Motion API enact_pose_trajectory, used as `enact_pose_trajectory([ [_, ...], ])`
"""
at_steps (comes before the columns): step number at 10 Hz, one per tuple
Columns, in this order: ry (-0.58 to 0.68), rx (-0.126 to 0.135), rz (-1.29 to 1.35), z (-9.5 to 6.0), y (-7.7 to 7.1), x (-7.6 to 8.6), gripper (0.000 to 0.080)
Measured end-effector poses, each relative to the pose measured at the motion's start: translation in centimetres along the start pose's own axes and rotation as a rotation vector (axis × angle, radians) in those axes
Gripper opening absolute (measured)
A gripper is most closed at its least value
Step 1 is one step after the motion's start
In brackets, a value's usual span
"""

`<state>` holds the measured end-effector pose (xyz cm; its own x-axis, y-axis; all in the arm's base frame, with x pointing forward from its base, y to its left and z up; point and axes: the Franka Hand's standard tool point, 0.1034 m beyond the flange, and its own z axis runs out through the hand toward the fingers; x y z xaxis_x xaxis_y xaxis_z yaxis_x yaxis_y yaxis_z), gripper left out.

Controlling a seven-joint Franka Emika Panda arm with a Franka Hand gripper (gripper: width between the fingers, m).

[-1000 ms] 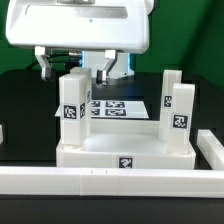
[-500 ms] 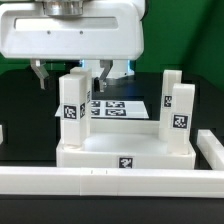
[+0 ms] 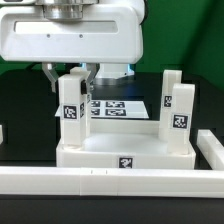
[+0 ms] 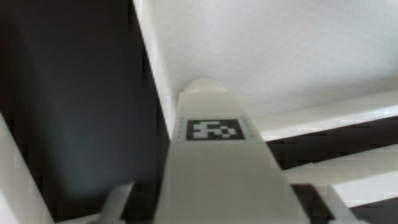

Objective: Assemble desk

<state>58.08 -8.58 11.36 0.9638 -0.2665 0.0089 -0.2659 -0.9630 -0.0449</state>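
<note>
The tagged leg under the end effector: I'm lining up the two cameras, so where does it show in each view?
Exterior view: the leg stands upright on the desk top, toward the exterior view's left, with the end effector straddling its upper end.
Wrist view: the same leg fills the middle, seen from above, tapering away.
Shared landmark: the square tag on that leg.

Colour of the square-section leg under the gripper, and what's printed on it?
White square-section plastic leg, with a small black-and-white square tag. Clearest in the wrist view.

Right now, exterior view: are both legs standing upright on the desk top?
Yes, the left leg and right leg both stand upright on the top.
</note>
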Motion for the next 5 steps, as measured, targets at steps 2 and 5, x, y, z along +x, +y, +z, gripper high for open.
enact_pose_trajectory([
  [2,0.0,0.0,0.012,0.0,0.0,0.0,0.0288],
  [5,0.0,0.003,0.116,0.0,-0.02,0.0,0.0288],
])
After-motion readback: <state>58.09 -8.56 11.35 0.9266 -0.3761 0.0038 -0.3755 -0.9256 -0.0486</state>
